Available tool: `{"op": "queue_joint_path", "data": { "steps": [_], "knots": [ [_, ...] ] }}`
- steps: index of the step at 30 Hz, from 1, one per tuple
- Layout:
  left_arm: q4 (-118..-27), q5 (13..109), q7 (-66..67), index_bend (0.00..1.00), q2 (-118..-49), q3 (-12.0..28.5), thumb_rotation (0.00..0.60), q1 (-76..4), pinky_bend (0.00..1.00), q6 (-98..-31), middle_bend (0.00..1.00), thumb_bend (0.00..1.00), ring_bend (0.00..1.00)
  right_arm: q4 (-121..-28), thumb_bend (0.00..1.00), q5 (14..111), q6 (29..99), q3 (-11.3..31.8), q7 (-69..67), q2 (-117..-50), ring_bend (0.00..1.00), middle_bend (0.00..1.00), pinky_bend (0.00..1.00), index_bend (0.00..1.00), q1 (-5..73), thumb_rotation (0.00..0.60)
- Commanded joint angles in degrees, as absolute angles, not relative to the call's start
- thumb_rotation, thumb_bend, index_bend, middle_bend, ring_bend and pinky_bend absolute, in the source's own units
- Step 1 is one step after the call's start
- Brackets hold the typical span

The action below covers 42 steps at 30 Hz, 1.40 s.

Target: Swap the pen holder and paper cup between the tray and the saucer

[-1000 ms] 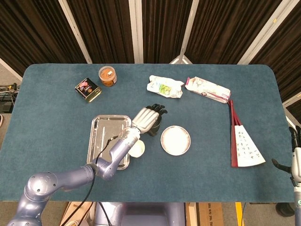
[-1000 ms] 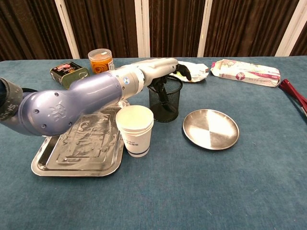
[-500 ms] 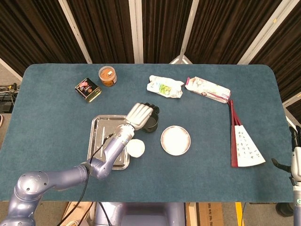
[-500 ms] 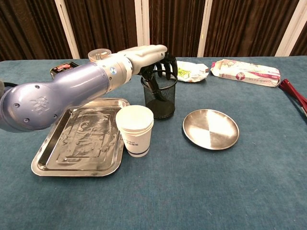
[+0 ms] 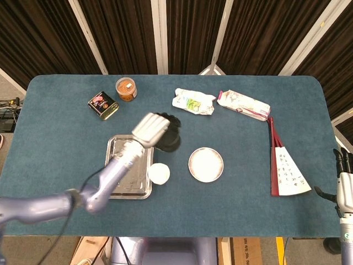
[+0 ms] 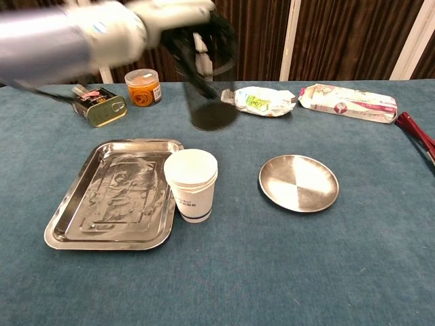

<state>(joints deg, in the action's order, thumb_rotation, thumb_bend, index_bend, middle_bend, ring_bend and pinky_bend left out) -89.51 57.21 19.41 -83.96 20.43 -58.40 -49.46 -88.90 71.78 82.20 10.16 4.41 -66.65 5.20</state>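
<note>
My left hand (image 5: pixel 150 128) grips the black mesh pen holder (image 5: pixel 169 138) by its rim and holds it in the air, tilted, above the tray's far right corner. In the chest view the pen holder (image 6: pixel 207 75) hangs well above the table, with the blurred left hand (image 6: pixel 170 13) at the top. The white paper cup (image 5: pixel 159 173) (image 6: pixel 192 183) stands upright on the table against the right edge of the steel tray (image 5: pixel 122 165) (image 6: pixel 109 197). The round steel saucer (image 5: pixel 206 164) (image 6: pixel 298 182) lies bare to the right. My right hand (image 5: pixel 343 185) stays at the far right edge, holding nothing.
A tin can (image 5: pixel 103 105) and an orange-lidded jar (image 5: pixel 126 89) stand at the back left. Two snack packets (image 5: pixel 192 101) (image 5: pixel 243 105) lie at the back middle. A folding fan (image 5: pixel 287 165) lies at the right.
My left hand has lifted the pen holder off the table and carried it up and to the left, towards the tray. Cup, saucer and right hand have not moved.
</note>
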Motion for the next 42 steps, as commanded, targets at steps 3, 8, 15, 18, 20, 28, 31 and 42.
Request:
{"op": "queue_joint_path", "data": {
  "steps": [3, 8, 15, 18, 20, 28, 31, 42],
  "knots": [
    [-102.73, 52.92, 21.08, 0.42, -67.22, 17.08, 0.600, -51.59, 0.37, -47.68, 0.31, 0.34, 0.26, -89.25, 0.00, 72.21, 82.47, 9.99, 4.63, -66.74, 0.00, 0.00, 0.00, 0.00, 5.15, 0.600],
    [-105.67, 55.51, 19.42, 0.42, -64.17, 13.46, 0.600, -48.71, 0.37, -47.56, 0.31, 0.34, 0.26, -89.48, 0.00, 72.40, 82.46, 9.86, 5.02, -66.92, 0.00, 0.00, 0.00, 0.00, 5.20, 0.600],
    [-99.01, 60.53, 17.30, 0.43, -68.44, 9.23, 0.600, -47.10, 0.37, -47.54, 0.31, 0.34, 0.26, -89.59, 0.00, 72.46, 82.69, 9.92, 4.71, -66.75, 0.00, 0.00, 0.00, 0.00, 5.02, 0.600],
    [-95.72, 62.90, 14.59, 0.43, -70.98, 7.90, 0.600, -46.34, 0.37, -47.16, 0.31, 0.32, 0.26, -89.63, 0.00, 72.54, 82.65, 9.88, 4.43, -66.64, 0.00, 0.00, 0.00, 0.00, 4.95, 0.600],
    [-94.03, 64.31, 13.33, 0.43, -72.00, 7.34, 0.600, -46.10, 0.37, -46.95, 0.31, 0.31, 0.26, -89.70, 0.00, 72.63, 82.78, 9.90, 4.33, -66.56, 0.00, 0.00, 0.00, 0.00, 4.90, 0.600],
    [-87.66, 71.04, 7.46, 0.41, -76.73, 6.11, 0.600, -45.45, 0.33, -47.87, 0.26, 0.25, 0.23, -89.75, 0.00, 72.42, 83.18, 10.19, 4.13, -66.31, 0.00, 0.00, 0.00, 0.00, 4.68, 0.600],
    [-86.60, 73.03, 5.88, 0.35, -77.46, 5.75, 0.600, -45.39, 0.24, -48.13, 0.16, 0.17, 0.14, -89.88, 0.00, 72.65, 83.38, 10.15, 3.94, -66.22, 0.00, 0.00, 0.00, 0.00, 4.57, 0.600],
    [-92.31, 74.18, 5.74, 0.16, -71.80, 4.84, 0.600, -45.15, 0.05, -47.09, 0.00, 0.00, 0.00, -90.19, 0.00, 72.98, 83.08, 9.85, 3.96, -65.73, 0.00, 0.00, 0.00, 0.00, 4.50, 0.600]
  ]
}}
